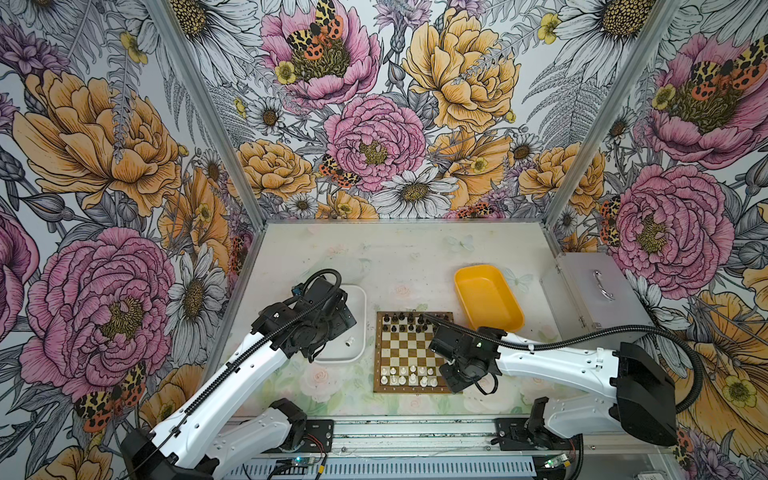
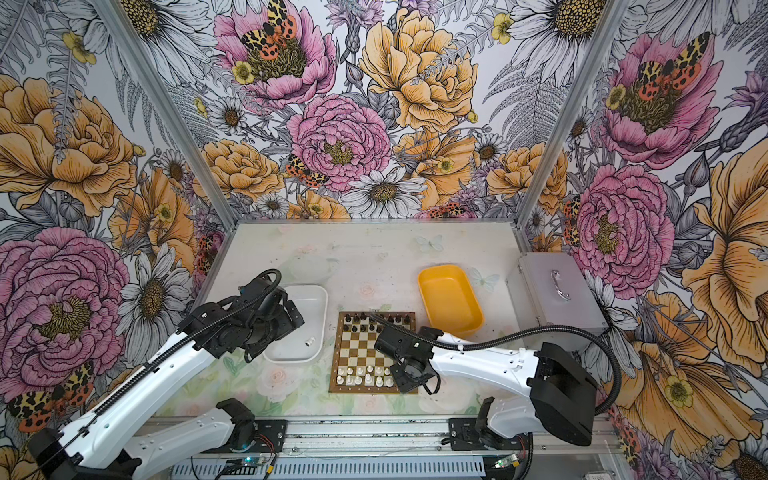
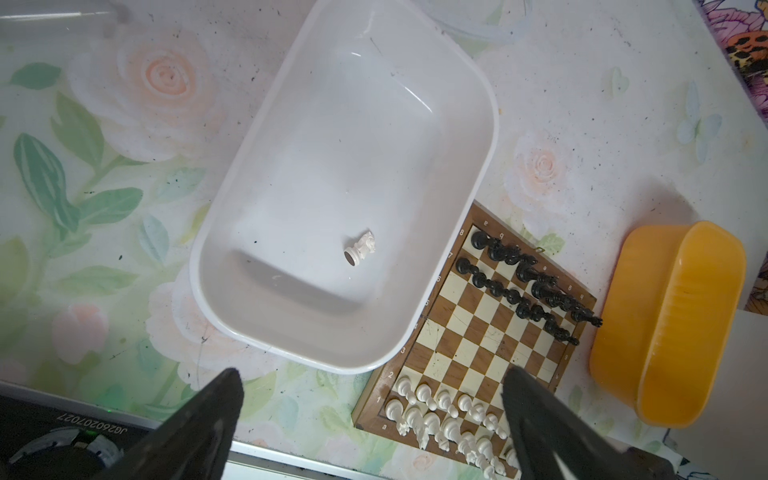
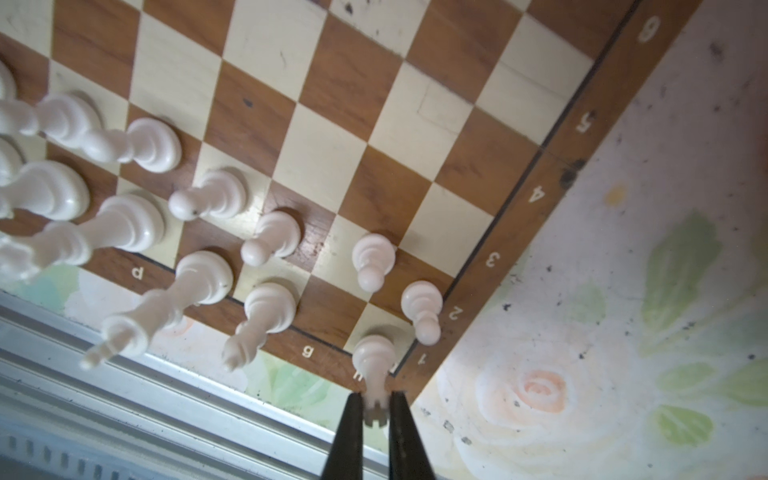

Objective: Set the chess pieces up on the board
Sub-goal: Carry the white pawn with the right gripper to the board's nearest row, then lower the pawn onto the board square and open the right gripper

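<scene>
Around your board point(image 1: 409, 353) on the worktop point(image 1: 395, 257) you have a white tray point(image 3: 490, 124) just beside its left edge, a yellow tray point(image 3: 665, 316) just past its far right corner, and a metal box point(image 1: 590, 291) further right. Your right arm hangs over the board's right side and hides those squares in both top views. The right tool point(image 4: 377, 399) is clenched on the top of a white rook point(image 4: 374, 357), which stands on the near right corner square, a pawn point(image 4: 422, 307) just beside it. Your left tool point(image 3: 372, 374) hangs released above the white tray, where one white knight point(image 3: 360, 249) lies on its side. Black men point(image 3: 519, 282) stand in two rows at the far edge, white men point(image 3: 440, 409) in two at the near edge, all upright.
</scene>
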Robot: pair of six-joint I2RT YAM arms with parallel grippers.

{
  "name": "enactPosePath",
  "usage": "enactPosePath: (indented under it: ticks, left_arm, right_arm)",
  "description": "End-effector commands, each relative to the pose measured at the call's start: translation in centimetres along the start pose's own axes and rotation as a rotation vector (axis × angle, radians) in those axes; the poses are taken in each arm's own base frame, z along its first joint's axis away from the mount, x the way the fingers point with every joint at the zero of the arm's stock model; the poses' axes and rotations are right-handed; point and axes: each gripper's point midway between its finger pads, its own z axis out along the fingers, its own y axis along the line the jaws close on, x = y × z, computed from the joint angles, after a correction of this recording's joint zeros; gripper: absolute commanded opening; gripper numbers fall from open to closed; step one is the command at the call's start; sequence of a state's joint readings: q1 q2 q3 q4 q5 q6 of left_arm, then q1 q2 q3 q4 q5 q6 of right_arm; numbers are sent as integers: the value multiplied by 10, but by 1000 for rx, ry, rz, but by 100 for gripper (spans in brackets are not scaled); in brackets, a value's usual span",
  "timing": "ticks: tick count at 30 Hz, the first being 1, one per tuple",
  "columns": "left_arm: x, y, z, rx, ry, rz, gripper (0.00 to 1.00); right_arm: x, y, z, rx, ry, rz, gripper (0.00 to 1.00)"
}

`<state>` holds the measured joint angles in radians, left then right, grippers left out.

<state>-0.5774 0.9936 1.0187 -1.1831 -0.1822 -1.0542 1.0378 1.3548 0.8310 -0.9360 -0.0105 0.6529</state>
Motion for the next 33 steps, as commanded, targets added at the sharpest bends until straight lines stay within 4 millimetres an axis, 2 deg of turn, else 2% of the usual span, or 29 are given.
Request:
enactPosePath:
  ticks: [1,33]
  left_arm:
    - [1,5,-2,6,9,7,99]
    - [-5,4,-5,15,2,-4,99]
  right_arm:
    - [-12,5,-5,3,-40,-23,7]
    - [-7,-4,-4,43,-1,-30,9]
